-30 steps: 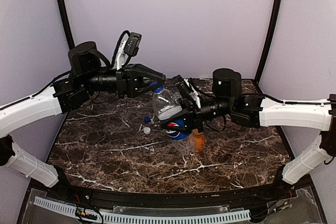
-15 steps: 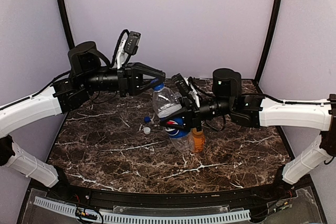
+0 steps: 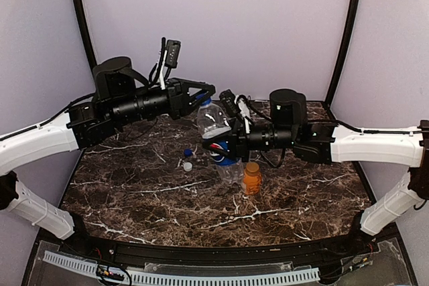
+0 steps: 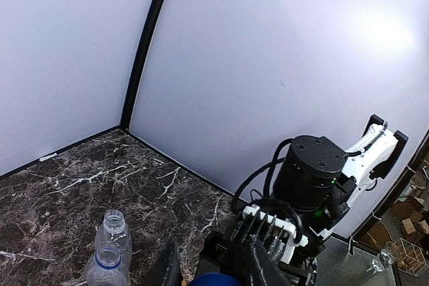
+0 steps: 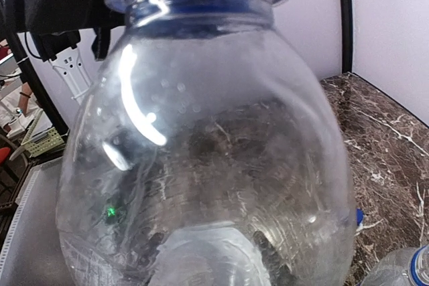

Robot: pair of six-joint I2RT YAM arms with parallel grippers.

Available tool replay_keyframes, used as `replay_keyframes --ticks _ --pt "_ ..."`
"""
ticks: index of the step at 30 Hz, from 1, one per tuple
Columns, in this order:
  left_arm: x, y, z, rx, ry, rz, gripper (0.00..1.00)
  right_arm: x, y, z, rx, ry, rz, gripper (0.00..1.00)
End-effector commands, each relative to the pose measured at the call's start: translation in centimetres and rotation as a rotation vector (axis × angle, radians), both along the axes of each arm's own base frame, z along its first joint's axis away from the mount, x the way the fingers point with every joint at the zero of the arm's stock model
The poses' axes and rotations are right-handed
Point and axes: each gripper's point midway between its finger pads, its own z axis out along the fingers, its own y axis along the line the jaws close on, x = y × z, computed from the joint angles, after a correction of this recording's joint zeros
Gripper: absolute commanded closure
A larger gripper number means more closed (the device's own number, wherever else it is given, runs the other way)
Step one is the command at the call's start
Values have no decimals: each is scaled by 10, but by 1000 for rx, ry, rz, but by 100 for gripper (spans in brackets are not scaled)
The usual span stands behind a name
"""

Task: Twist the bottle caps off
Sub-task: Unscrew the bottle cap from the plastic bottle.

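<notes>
**Item 1.** Clear plastic bottle with a blue label (image 3: 213, 124). It is held off the dark marble-patterned surface (image 3: 134, 192) and tilted, with its neck toward the upper left. The right claw (image 3: 231, 144) is clamped across its body at the label.

**Item 2.** Round blue plastic screw cap (image 3: 203, 103), seated on the neck of item 1. The left claw (image 3: 204, 98) is closed tight on it. In the left wrist view the cap's top sits between the 2 black fingers (image 4: 258, 266).

**Item 3.** Short orange plastic bottle (image 3: 252, 179). It stands upright on the surface just beside the held bottle, apart from both claws.

**Items 4–5.** 2 loose caps lie on the surface to the left of the held bottle: a small blue cap (image 3: 188, 153) and a small white cap (image 3: 188, 165), close together.

**Items 6–7.** 2 clear uncapped bottles appear in the left wrist view with their mouths up, close together. 1 is a plain-necked bottle (image 4: 114, 222) and 1 is a blue-ringed bottle (image 4: 107, 258).
</notes>
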Motion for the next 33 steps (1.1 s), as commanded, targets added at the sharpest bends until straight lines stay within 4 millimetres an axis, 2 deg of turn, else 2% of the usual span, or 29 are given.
replay_keyframes --ticks 1,2,4,7,8,10,14,16,23,28,33 --pt "27 14 -10 63 4 228 100 45 -15 11 16 -21 -260 94" --pt "26 13 -10 69 -10 218 100 44 -15 10 13 -21 -257 94" --pt "18 7 -9 66 -42 159 89 40 -14 10 7 -27 -229 94" --pt "-2 4 0 51 -117 56 63 30 -12 8 -1 -37 -154 94" --pt "-6 5 2 51 -134 38 58 26 -12 9 1 -38 -120 93" --pt "-22 8 11 48 -184 -26 43 16 -12 9 9 -39 -43 93" --pt "-41 14 19 58 -249 -106 24 -9 -16 14 37 -44 128 92" --pt "-49 17 21 58 -266 -142 19 -21 -17 15 47 -39 203 92" --pt "-63 20 32 25 -279 -247 17 -54 -18 22 81 -1 429 91" --pt "-70 19 40 -28 -270 -345 25 -66 -18 27 97 24 515 91" --pt "-77 9 39 -37 -240 -444 33 -69 -16 26 97 41 548 90"
